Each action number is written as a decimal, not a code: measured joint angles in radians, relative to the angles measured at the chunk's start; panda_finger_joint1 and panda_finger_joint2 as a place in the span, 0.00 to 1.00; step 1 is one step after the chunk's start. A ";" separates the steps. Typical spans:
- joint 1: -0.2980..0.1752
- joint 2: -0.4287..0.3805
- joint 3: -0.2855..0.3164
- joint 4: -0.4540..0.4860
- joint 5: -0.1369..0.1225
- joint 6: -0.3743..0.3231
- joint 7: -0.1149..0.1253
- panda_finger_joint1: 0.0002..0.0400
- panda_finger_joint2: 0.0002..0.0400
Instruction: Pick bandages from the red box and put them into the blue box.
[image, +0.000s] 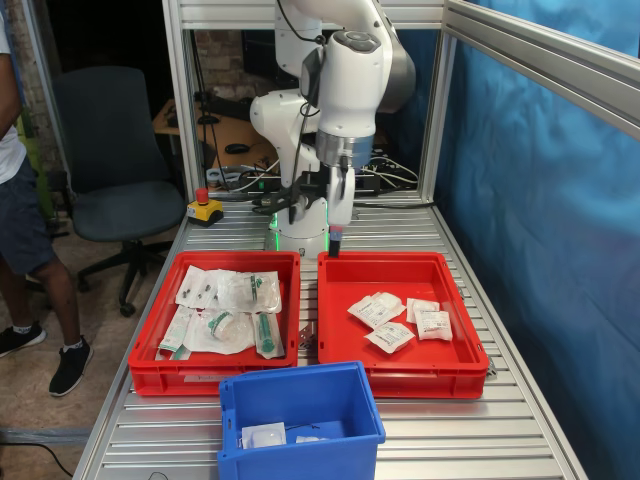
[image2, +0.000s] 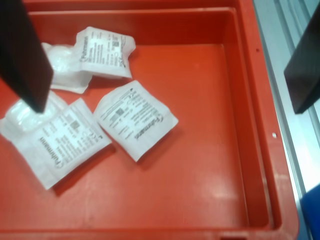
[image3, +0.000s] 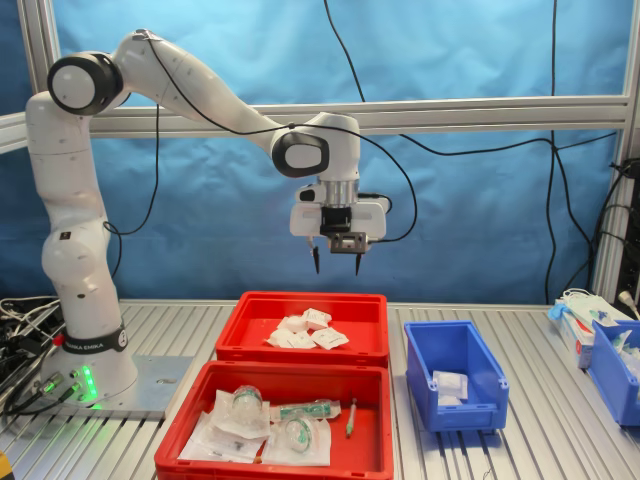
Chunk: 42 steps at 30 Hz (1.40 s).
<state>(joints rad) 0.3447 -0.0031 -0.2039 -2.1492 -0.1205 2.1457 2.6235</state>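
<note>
The red box (image: 345, 300) holds several bandages (image: 377, 309), small white packets bunched toward the first exterior view's right. In the wrist view they lie on the box floor (image2: 210, 125), one bandage (image2: 135, 120) near the middle and others (image2: 52, 142) beside a finger. My gripper (image3: 337, 265) hangs open and empty well above the box's rim (image3: 310, 297); in the first exterior view my gripper (image: 335, 240) is over the box's far edge. The blue box (image: 300, 378) stands in front with a white packet (image: 263, 435) inside.
A twin red tray (image: 235, 257) with green-marked syringe packets (image: 240, 300) sits beside the red box. An emergency button (image: 204, 208) is at the table's back. A person (image: 20, 200) and a chair (image: 115, 170) are off the table. Another blue bin (image3: 615, 365) stands at the second exterior view's right.
</note>
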 joint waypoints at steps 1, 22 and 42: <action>0.008 0.001 0.000 -0.005 0.000 0.012 0.005 1.00 1.00; 0.129 0.113 0.010 -0.064 0.001 0.208 0.106 1.00 1.00; 0.151 0.191 0.011 -0.064 0.001 0.284 0.118 1.00 1.00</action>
<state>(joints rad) 0.4958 0.1876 -0.1932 -2.2136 -0.1197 2.4295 2.7419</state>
